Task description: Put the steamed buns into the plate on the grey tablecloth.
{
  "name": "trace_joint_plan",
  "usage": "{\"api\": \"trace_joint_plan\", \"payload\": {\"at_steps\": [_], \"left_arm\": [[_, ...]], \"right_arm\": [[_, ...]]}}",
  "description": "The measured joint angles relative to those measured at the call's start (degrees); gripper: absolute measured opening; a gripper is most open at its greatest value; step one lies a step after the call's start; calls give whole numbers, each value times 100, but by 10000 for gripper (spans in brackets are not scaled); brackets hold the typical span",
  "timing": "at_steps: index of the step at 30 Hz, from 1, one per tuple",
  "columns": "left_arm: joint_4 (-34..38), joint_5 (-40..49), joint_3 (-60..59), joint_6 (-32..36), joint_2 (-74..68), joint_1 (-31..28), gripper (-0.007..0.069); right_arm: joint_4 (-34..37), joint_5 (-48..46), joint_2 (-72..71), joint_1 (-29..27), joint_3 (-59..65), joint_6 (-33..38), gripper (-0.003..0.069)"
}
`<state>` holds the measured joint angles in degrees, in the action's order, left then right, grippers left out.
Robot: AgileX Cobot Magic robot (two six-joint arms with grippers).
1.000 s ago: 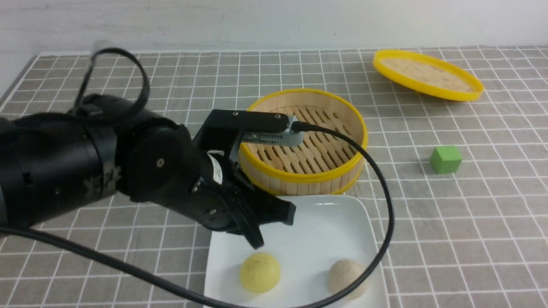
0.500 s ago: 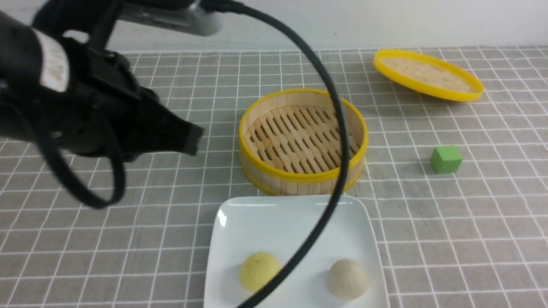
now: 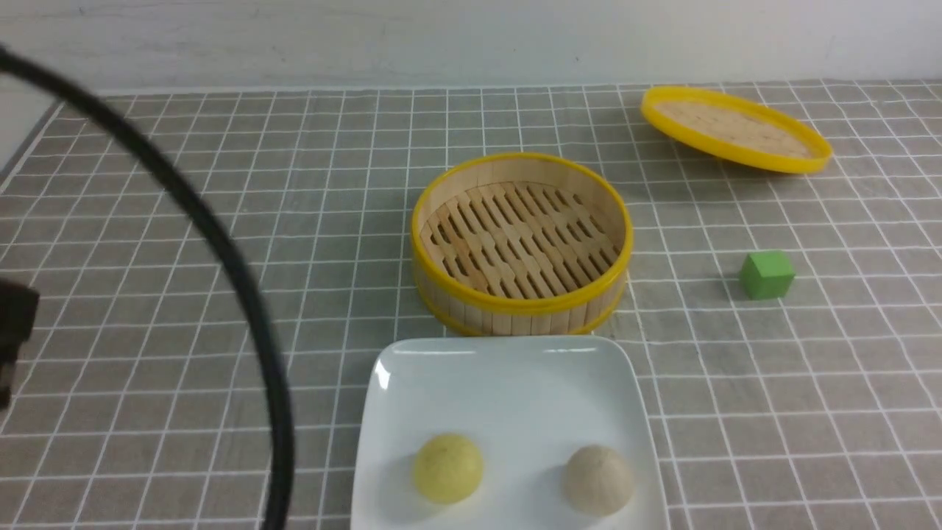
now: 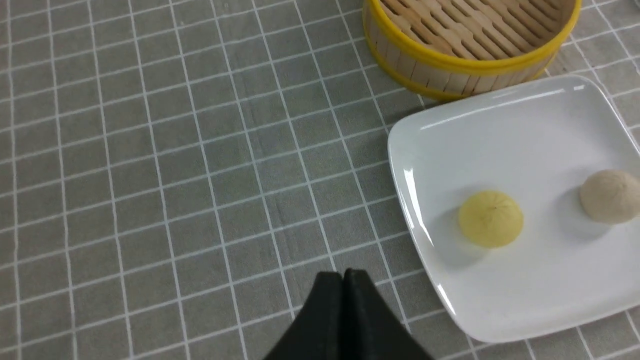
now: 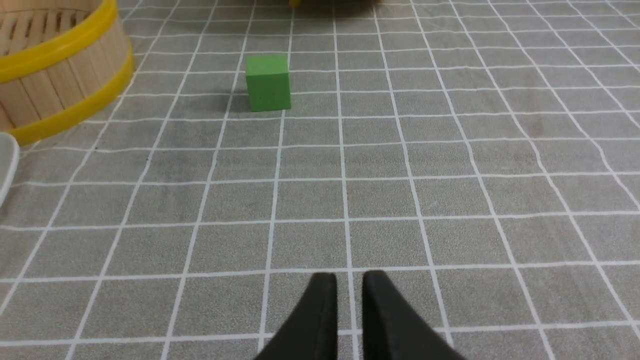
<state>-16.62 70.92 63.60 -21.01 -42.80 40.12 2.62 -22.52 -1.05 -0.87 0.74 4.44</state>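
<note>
Both steamed buns rest in the white plate (image 3: 508,383) at lower centre of the front view, the pale yellow bun (image 3: 448,467) on the left and the beige bun (image 3: 598,480) on the right, apart from each other, on the grey tablecloth (image 3: 353,184) covering the tabletop. The left end effector (image 4: 343,274) is closed, tips pressed together over bare cloth beside the plate. The right end effector (image 5: 348,280) stands slightly parted, gripping nothing, over cloth near the green cube (image 3: 766,274). The bamboo steamer (image 3: 521,302) sits just behind the plate at centre frame, its lid (image 3: 736,129) at upper right.
</note>
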Motion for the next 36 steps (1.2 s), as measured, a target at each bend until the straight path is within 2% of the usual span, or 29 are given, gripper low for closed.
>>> {"api": "trace_joint_plan", "payload": {"at_steps": [8,13,17,18,19,21,24,36], "left_arm": [[325,-297,-1602,-588,929,0,2],[551,-1792,-2800,-774,1358,0,2],[626,-3792,-3564,-1354,1421,0,6],[633,-3869,-3603,-1418,1421,0,6],[666,-4398,-3720,-1633,1421,0,9],[674,-4862,-3791,-1857,1421,0,12],[674,-5150,-3839,-1991,1421,0,13],[251,-5331,-3888,-2034,1421,0,20]], "right_arm": [[0,17,0,0,0,-360,114],[0,17,0,0,0,-360,120],[0,17,0,0,0,-360,125],[0,17,0,0,0,-360,125],[0,17,0,0,0,-360,127],[0,17,0,0,0,-360,130],[0,17,0,0,0,-360,134],[-5,19,0,0,0,-360,144]]}}
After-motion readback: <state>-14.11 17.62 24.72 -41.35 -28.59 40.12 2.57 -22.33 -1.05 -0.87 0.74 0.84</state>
